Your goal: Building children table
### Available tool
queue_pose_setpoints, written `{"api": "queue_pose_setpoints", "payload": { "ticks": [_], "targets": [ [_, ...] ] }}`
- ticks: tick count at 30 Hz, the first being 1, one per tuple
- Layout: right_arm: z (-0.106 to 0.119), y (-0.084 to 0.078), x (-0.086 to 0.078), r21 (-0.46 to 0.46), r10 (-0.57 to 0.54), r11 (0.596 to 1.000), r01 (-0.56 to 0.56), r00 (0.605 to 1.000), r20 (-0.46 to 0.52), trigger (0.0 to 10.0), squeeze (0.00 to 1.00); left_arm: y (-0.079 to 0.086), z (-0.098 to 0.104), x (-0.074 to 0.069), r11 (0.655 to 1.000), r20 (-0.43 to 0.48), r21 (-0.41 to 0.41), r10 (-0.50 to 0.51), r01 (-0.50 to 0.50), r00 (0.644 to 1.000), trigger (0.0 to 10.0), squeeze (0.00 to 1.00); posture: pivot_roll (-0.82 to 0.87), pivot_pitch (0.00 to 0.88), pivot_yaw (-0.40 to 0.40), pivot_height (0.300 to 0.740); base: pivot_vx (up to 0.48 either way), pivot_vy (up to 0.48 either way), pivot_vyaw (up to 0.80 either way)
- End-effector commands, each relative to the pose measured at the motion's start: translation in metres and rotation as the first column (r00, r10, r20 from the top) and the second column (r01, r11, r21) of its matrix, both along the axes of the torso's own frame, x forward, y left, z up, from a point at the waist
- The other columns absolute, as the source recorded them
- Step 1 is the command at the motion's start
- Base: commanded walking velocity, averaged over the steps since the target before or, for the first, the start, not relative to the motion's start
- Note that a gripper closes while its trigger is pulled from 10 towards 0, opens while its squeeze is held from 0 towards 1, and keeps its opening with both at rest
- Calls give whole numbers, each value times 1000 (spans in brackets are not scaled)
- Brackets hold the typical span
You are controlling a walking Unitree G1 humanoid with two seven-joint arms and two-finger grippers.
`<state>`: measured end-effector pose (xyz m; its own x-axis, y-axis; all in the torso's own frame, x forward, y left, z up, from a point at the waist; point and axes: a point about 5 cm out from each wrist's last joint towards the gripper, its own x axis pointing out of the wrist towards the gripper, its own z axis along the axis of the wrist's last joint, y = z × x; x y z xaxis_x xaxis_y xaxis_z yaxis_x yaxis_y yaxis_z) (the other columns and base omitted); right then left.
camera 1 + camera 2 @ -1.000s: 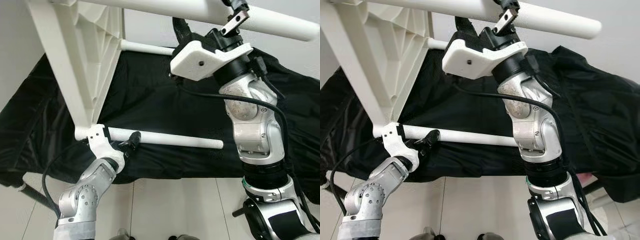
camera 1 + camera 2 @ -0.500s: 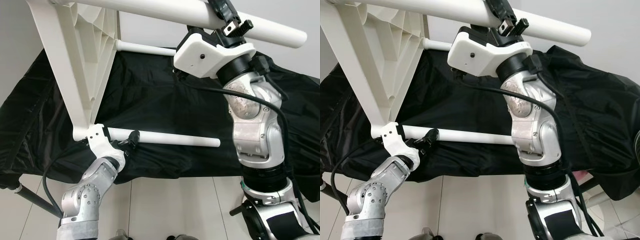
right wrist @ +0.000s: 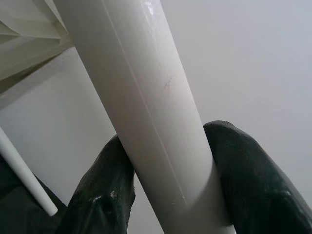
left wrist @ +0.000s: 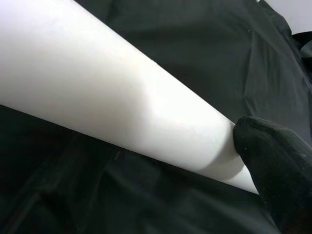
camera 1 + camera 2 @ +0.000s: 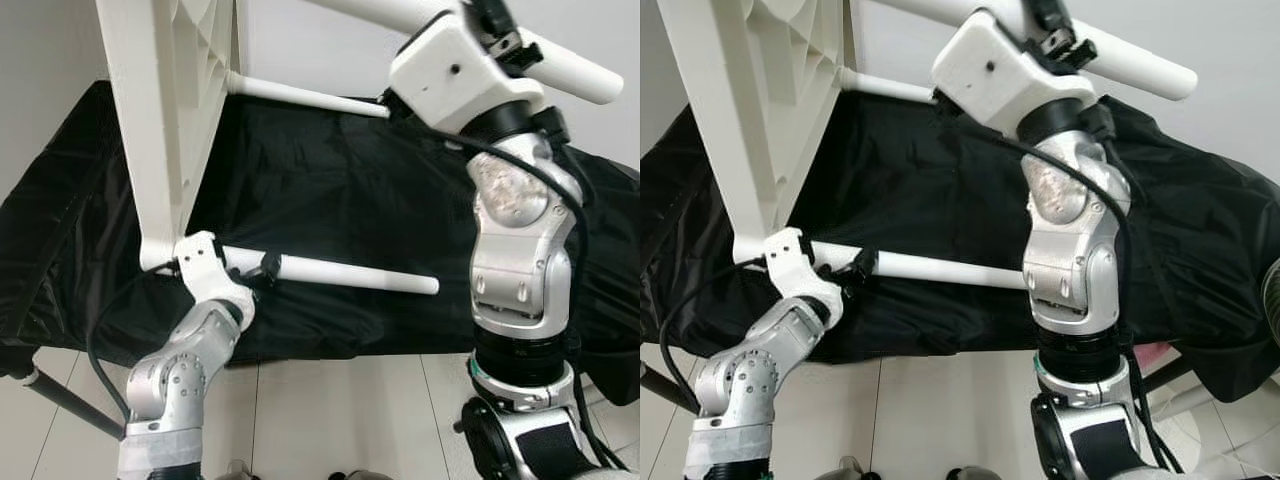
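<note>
**Table held up by two legs**

From the head, the white table (image 5: 175,110) hangs tipped over the black cloth (image 5: 330,200).

Left gripper (image 5: 262,270) closed around the lower leg (image 5: 350,273).

Right gripper (image 3: 170,190) clamps the upper leg (image 3: 141,97).

Turning it upright likely comes next, both grips firm.

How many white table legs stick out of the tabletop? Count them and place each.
3. The upper leg sits in the right gripper, the lower leg in the left gripper, the far leg behind. A fourth may be hidden.
</note>
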<state>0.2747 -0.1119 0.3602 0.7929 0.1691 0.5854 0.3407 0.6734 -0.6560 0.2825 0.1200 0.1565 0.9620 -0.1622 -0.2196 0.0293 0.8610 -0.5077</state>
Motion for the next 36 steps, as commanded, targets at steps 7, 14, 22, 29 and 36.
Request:
{"api": "queue_pose_setpoints", "payload": {
  "ticks": [7, 14, 22, 29, 36],
  "targets": [
    [9, -19, -7, 302, 40, 953, -37, 999, -4, 0, 0, -10, 11, 12, 993, -5, -45, 105, -105, 994, 10000, 0, -66, 70, -10, 740, 0, 0, 0],
    [13, -20, -3, 326, 41, 945, -32, 999, -19, 0, 0, -38, 41, 32, 983, 83, -171, 81, -66, 993, 5804, 0, -67, 74, -26, 740, 0, 0, 0],
    [21, -30, 0, 325, 14, 946, -9, 1000, -11, 0, 0, -35, 100, 47, 987, 352, -153, 95, -43, 931, 0, 0, -79, 86, -13, 740, 0, 0, 0],
    [9, -37, -8, 309, 2, 951, -8, 1000, 20, 0, 0, -17, 157, 38, 998, 580, -19, 60, -60, 813, 0, 0, -55, 104, -19, 740, 0, 0, 0],
    [-34, -45, -12, 409, 30, 912, -17, 999, -24, 0, 0, -10, 207, 26, 996, 731, 83, -47, -20, 681, 0, 0, -18, 122, -36, 740, 0, 0, 0]
  ]
}}
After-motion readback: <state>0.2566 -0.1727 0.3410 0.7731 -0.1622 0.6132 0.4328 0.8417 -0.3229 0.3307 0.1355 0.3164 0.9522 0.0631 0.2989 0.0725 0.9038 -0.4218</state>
